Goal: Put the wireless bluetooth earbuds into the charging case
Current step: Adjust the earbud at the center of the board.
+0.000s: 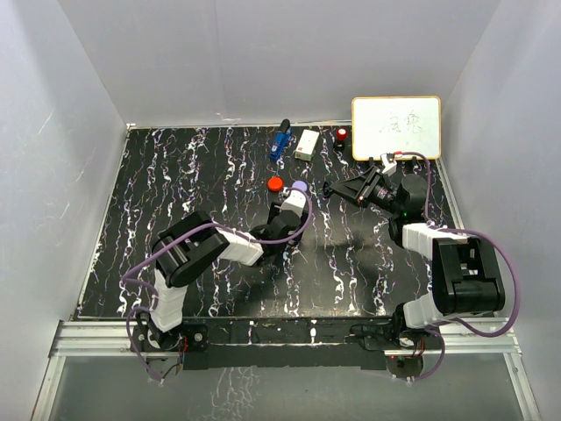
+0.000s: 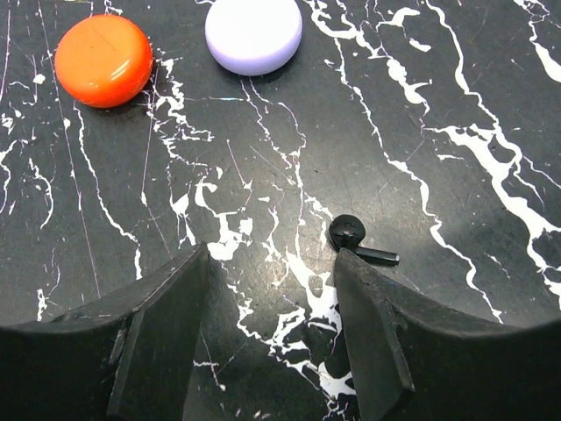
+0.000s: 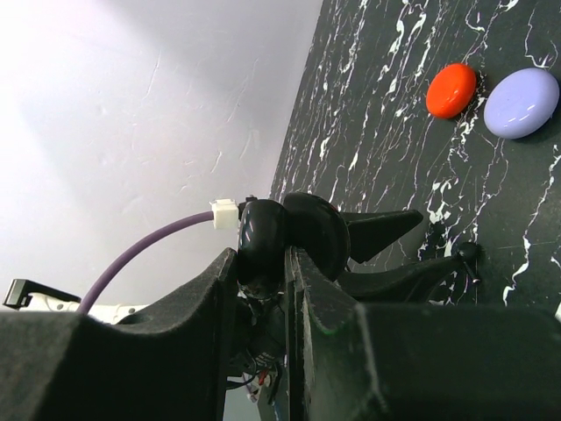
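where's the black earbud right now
In the left wrist view, the small black stemmed plastic earbud lies on the marbled table at one fingertip of the open left pincer, lower right of the round lavender plastic case.

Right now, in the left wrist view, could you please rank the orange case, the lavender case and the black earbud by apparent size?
1. orange case and lavender case: alike, so unranked; the lavender one is cropped by the top edge.
2. black earbud: clearly smallest.

Lab test booth, white walls (image 1: 79, 132), marbled tabletop (image 1: 202, 175)
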